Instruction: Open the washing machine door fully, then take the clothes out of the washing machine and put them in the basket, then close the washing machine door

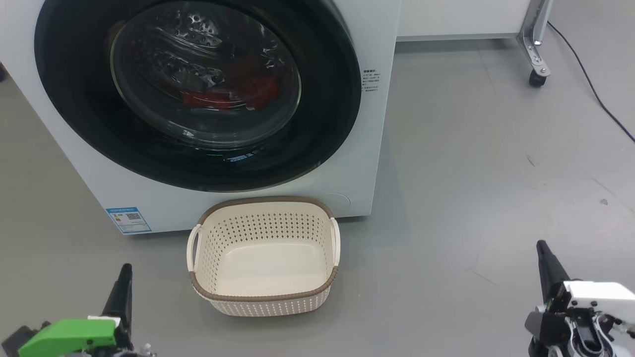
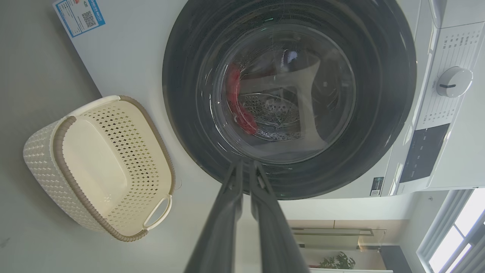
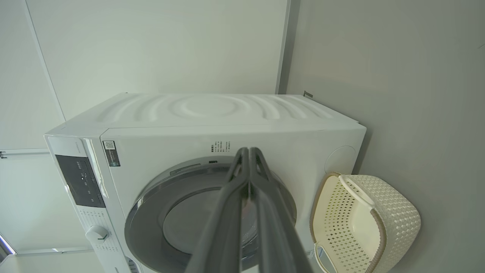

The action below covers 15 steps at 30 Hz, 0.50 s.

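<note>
Grey floor (image 1: 471,148) carries the washing machine (image 1: 64,163), with the washing machine door (image 1: 79,99) closed over the red clothes (image 1: 223,96) inside. The basket (image 1: 263,201) sits empty just before it. The left gripper (image 2: 246,163) and right gripper (image 3: 248,151) have their fingers drawn together, grasping nothing.

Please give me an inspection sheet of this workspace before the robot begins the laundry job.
Surface: grey floor, a few faint marks.
Job's things: washing machine door shut; red clothes behind its glass; basket empty, on the floor before the washing machine.
Clutter: nothing seen.
Grippers: left gripper and right gripper shut, empty, short of the door.
Cables: black cable on the floor, far right.
Surroundings: castor leg right of the machine.
</note>
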Tool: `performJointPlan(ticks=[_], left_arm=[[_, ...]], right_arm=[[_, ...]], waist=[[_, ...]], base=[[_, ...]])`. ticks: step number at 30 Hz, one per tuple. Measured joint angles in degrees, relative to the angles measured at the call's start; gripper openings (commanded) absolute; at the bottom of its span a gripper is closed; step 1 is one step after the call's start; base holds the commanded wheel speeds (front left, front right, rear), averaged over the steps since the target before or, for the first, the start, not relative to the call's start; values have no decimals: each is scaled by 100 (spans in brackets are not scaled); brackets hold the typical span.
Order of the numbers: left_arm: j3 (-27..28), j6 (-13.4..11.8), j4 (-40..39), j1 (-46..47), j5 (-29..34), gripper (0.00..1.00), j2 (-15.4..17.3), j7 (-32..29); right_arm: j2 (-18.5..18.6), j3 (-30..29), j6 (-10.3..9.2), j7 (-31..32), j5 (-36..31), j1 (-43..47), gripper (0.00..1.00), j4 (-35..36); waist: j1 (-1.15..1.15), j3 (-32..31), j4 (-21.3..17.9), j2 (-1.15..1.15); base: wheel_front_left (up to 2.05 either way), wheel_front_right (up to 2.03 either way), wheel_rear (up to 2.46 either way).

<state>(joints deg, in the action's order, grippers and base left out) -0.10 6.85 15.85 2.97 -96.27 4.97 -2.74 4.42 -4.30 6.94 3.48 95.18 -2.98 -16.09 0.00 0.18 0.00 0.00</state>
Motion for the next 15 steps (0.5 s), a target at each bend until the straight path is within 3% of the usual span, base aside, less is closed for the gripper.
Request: performJointPlan(ticks=[1,2,3,15], left_arm=[[-5,-1,58,-30,0,0,-30,0],[-26,-1,185,-142,0,0,-103,-1],[-26,-1,185,-142,0,100,-103,-1],[-77,-1,205,-270,59,100,-187,64]], right_arm=[[-29,2,-2,0,0,33,0,-56],[-111,11,-2,0,0,155,0,-176],[-111,11,-2,0,0,155,100,-176],[-167,32,-3,-68,-85,313,100,-227]], waist=[[0,0,0,0],[0,1,0,0],[0,1,0,0],[0,0,-7,0]], base=[[0,0,0],[0,0,0],[0,0,0],[0,0,0]])
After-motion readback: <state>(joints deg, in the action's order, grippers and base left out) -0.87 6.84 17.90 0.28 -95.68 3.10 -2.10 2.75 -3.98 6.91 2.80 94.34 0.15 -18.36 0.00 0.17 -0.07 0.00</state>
